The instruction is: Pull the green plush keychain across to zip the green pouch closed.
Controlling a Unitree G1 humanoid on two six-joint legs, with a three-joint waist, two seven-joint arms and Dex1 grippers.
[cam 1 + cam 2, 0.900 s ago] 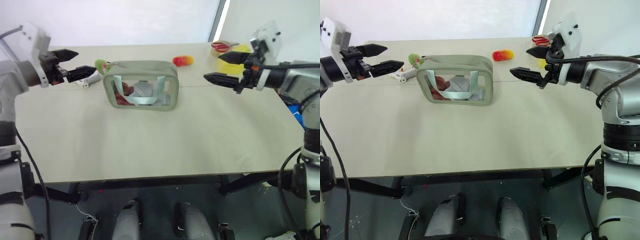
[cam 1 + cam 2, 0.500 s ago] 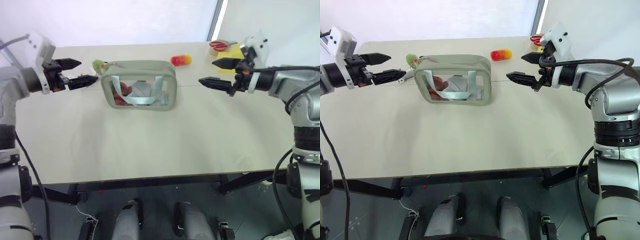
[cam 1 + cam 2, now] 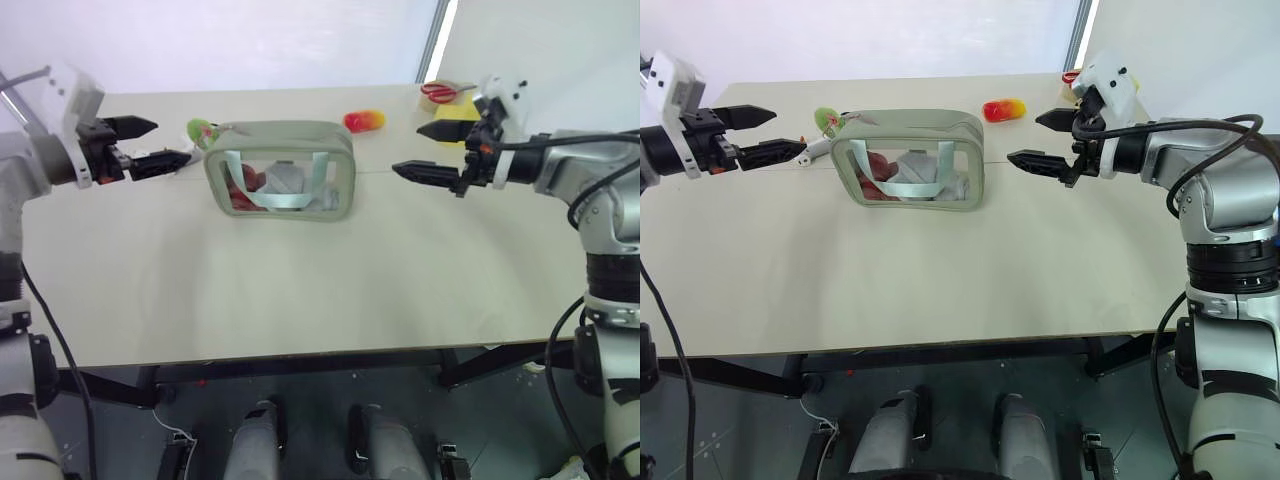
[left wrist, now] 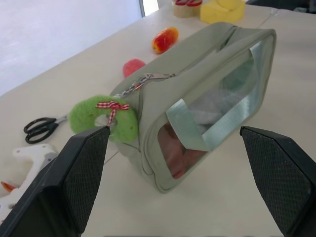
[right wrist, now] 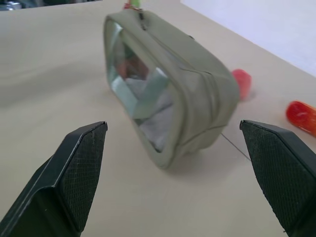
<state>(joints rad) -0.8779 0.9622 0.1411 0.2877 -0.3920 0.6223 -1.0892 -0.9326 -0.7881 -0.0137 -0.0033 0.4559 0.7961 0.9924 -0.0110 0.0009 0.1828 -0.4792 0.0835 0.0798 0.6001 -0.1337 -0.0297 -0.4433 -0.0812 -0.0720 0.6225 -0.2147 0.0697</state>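
Sage-green pouch (image 3: 280,170), teal strap; lime keychain (image 4: 104,119), red-checked bow; possibly pink lump (image 4: 133,66).

My head cameras look down over the table (image 3: 300,290); both wrist cameras face the green pouch (image 4: 207,94) closely from opposite ends.

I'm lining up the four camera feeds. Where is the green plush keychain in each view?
Left eye: green plush keychain at the green pouch's upper left corner.
Right eye: same corner.
Left wrist: mid-left, beside the pouch's end.
Right wrist: a green sliver at the pouch's far end.
Shared landmark: the pouch.
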